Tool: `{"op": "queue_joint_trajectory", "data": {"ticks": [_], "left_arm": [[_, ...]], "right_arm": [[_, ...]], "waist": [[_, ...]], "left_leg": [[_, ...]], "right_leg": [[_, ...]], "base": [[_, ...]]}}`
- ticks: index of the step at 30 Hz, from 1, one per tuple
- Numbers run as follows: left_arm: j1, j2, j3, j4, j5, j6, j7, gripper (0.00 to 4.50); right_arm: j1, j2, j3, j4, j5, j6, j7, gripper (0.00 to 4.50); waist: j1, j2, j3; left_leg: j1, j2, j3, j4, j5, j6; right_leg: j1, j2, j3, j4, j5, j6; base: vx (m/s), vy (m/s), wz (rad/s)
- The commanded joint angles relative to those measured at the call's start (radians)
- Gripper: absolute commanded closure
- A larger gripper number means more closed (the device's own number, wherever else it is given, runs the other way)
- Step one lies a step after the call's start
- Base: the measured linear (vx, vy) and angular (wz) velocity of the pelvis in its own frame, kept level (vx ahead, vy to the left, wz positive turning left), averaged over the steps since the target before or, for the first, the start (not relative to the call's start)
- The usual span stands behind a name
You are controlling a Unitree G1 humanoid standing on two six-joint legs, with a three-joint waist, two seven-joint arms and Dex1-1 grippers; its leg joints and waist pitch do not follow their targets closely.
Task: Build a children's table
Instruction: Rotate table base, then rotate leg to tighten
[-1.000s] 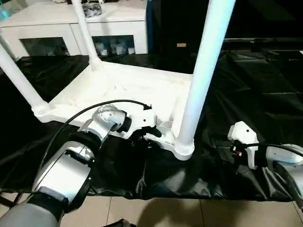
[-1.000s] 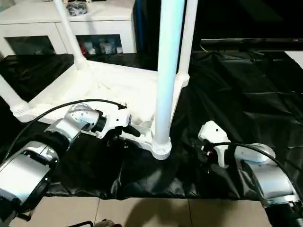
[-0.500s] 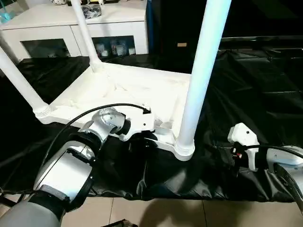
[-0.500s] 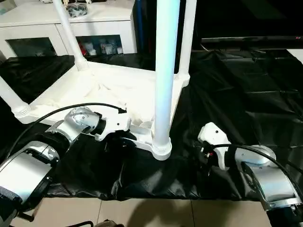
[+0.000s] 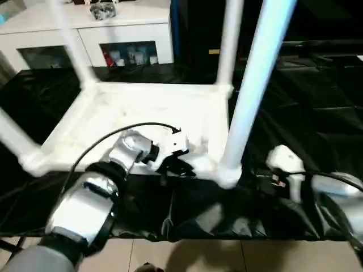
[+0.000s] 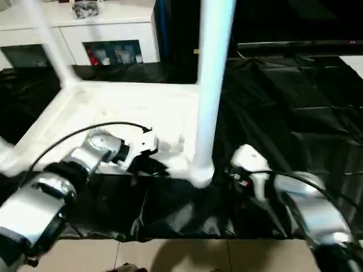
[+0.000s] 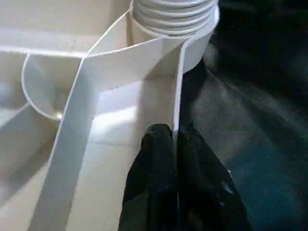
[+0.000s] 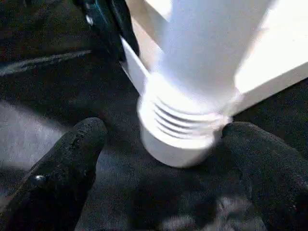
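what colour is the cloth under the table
Black, glossy and wrinkled cloth; clearest in the right eye view.

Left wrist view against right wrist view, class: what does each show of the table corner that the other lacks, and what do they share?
Left wrist view: the left claw shut on the tabletop's thin side wall, with the ribbed underside beside it.

Right wrist view: the right claw open, its fingers either side of the leg, not touching it.

Both: the ridged corner socket and the black cloth.
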Motion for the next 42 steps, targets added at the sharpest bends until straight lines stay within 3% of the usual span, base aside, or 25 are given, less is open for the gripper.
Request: {"op": "queue_joint_trajectory", "data": {"ticks": [1, 2, 4, 5, 11, 15, 20, 27, 36, 42], "left_arm": [[0.055, 0.008, 0.009, -0.016, 0.013, 0.024, 0.082, 4.46], [0.071, 0.0, 0.019, -0.044, 0.002, 0.034, 0.094, 4.46], [0.093, -0.008, 0.029, -0.085, -0.013, 0.043, 0.101, 4.46], [0.105, -0.01, 0.031, -0.107, -0.013, 0.042, 0.105, 4.46], [0.159, -0.01, 0.036, -0.195, -0.027, 0.057, 0.109, 4.46], [0.183, -0.001, 0.025, -0.232, -0.021, 0.083, 0.089, 4.46], [0.199, 0.003, 0.028, -0.265, -0.028, 0.109, 0.082, 4.46], [0.208, 0.013, 0.028, -0.3, -0.03, 0.139, 0.072, 4.5], [0.214, 0.031, 0.037, -0.32, -0.033, 0.16, 0.068, 4.5], [0.203, 0.022, 0.052, -0.306, -0.022, 0.175, 0.134, 4.5]], "right_arm": [[-0.024, 0.011, 0.009, 0.02, -0.02, -0.027, -0.017, 0.0], [-0.033, 0.021, 0.009, 0.033, -0.027, -0.035, -0.031, 0.0], [-0.046, 0.033, 0.008, 0.049, -0.033, -0.044, -0.046, 0.0], [-0.054, 0.041, 0.01, 0.058, -0.037, -0.05, -0.052, 0.0], [-0.094, 0.086, 0.02, 0.119, -0.07, -0.09, -0.111, 0.0], [-0.123, 0.126, 0.027, 0.162, -0.077, -0.094, -0.135, 0.0], [-0.175, 0.18, 0.05, 0.246, -0.1, -0.139, -0.154, 0.0], [-0.238, 0.222, 0.059, 0.354, -0.114, -0.17, -0.166, 0.73], [-0.274, 0.239, 0.062, 0.445, -0.131, -0.221, -0.15, 1.47], [-0.295, 0.29, 0.032, 0.516, -0.135, -0.234, -0.248, 1.65]], "waist": [[0.009, -0.036, -0.063], [0.009, -0.041, -0.065], [0.009, -0.038, -0.065], [0.008, -0.044, -0.063], [0.007, -0.048, -0.065], [0.004, -0.042, -0.069], [0.0, -0.043, -0.069], [-0.014, -0.046, -0.064], [-0.029, -0.05, -0.064], [-0.038, -0.051, -0.06]], "left_leg": [[0.004, 0.014, -0.009, -0.058, -0.182, 0.101], [0.009, 0.017, -0.008, -0.058, -0.19, 0.095], [0.013, 0.017, -0.007, -0.06, -0.207, 0.088], [0.011, 0.017, -0.008, -0.062, -0.214, 0.083], [0.01, 0.017, -0.008, -0.063, -0.203, 0.079], [0.008, 0.018, -0.007, -0.061, -0.178, 0.085], [0.007, 0.017, -0.005, -0.06, -0.164, 0.09], [0.008, 0.016, -0.006, -0.065, -0.209, 0.072], [0.008, 0.017, -0.006, -0.065, -0.211, 0.079], [0.007, 0.017, -0.008, -0.07, -0.241, 0.062]], "right_leg": [[0.054, -0.06, 0.026, -0.089, -0.333, -0.181], [0.052, -0.061, 0.029, -0.091, -0.338, -0.177], [0.049, -0.06, 0.03, -0.093, -0.353, -0.173], [0.051, -0.061, 0.031, -0.091, -0.347, -0.174], [0.049, -0.063, 0.033, -0.09, -0.345, -0.16], [0.049, -0.061, 0.034, -0.08, -0.273, -0.186], [0.05, -0.061, 0.034, -0.075, -0.222, -0.206], [0.051, -0.064, 0.034, -0.084, -0.326, -0.178], [0.051, -0.062, 0.035, -0.081, -0.291, -0.199], [0.049, -0.062, 0.034, -0.084, -0.335, -0.195]], "base": [[0.0, 0.0, 0.0], [0.0, 0.0, 0.0], [0.0, 0.0, 0.0], [0.0, 0.0, 0.0], [0.0, 0.0, 0.0], [0.0, 0.0, 0.0], [0.0, 0.0, 0.0], [0.0, 0.0, 0.0], [0.0, 0.0, 0.0], [0.0, 0.0, 0.0]]}}
